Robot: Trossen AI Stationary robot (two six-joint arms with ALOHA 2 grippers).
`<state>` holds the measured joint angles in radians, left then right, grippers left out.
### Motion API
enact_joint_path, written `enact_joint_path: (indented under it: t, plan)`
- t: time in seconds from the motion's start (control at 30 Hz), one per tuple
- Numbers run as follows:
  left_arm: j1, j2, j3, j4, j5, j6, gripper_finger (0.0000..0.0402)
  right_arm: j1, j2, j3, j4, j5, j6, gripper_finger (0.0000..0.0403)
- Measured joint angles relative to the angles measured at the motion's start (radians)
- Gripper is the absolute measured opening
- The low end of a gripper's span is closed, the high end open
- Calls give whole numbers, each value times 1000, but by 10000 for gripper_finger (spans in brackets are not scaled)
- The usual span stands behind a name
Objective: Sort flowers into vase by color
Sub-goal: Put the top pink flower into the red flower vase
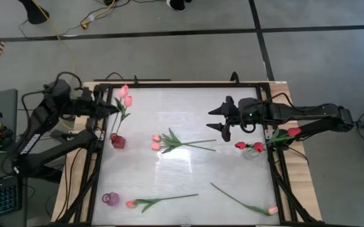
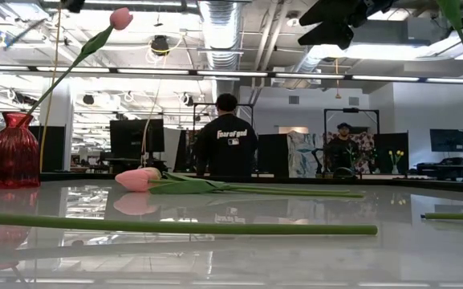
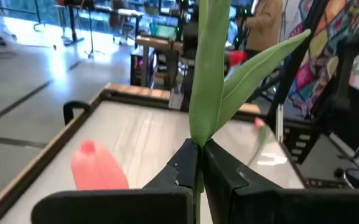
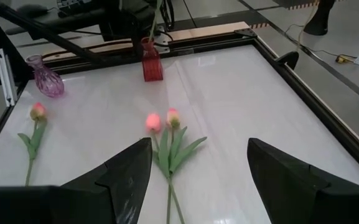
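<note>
Pink tulip (image 1: pixel 124 91) clamped by left gripper (image 1: pixel 115 108) above red glass vase (image 1: pixel 117 141); right gripper (image 1: pixel 223 118) spread, idle; approx. five stems unsorted.

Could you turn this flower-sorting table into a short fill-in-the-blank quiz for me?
1. The left claw is shut on the stem of a pink tulip above the ____ vase.
2. The right claw hovers over the table with its fingers ____.
3. The clear vase by the table's right edge holds tulips with ____ buds.
4. The small purple vase holds ____ flowers.

Missing words: red; open; red; no
</note>
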<state>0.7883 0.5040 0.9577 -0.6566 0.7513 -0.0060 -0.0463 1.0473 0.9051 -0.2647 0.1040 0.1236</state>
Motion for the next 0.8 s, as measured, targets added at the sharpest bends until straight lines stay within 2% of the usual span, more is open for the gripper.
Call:
enact_joint_path:
  t: [0.2,0.33,0.53,0.7,0.8]
  plan:
    - [-31,-48,-149,130,9,30,0,0,0,0,9,0,-9,290]
    - [-43,-98,-206,174,-25,61,0,0,0,0,8,-1,-10,290]
    - [-43,-141,-214,121,-30,88,0,0,0,0,5,-3,-24,290]
    - [-43,-153,-214,-3,-80,168,0,0,0,0,5,-3,-27,290]
    - [-43,-154,-216,-14,-91,184,0,0,0,0,5,-3,-27,290]
